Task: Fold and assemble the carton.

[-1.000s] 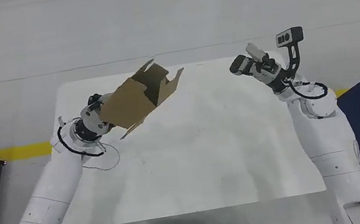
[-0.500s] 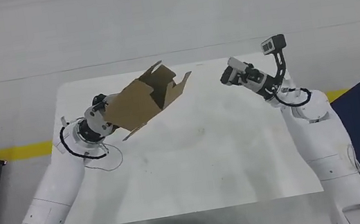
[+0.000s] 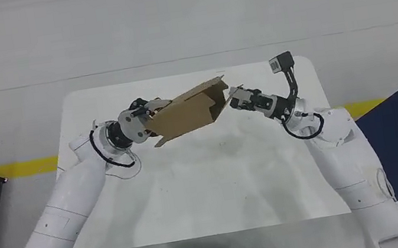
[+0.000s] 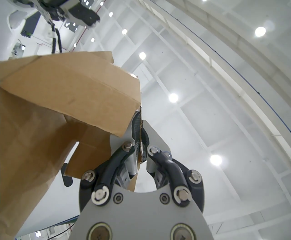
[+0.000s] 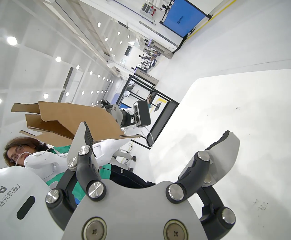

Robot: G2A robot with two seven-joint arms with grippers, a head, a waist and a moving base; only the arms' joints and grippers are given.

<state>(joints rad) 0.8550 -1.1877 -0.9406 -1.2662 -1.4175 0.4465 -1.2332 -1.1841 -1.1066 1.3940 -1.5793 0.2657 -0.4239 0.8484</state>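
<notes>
carton (image 3: 190, 114) in air over far half of bench (image 3: 270, 183), lying sideways, flapped open end toward right gripper (image 5: 156, 134)
left gripper (image 4: 140, 131) clamped on thin panel edge at opposite end, jaws nearly closed on board
right gripper spread wide, holding nothing, just beside open end; contact with flap: can't tell
judgement: corrugated board, light, stiff across panels, bends only at creases
single edge pinch likely to pivot or slip under hard push
take flaps near crease, not free tip; moderate squeeze, board crushes easily
</notes>
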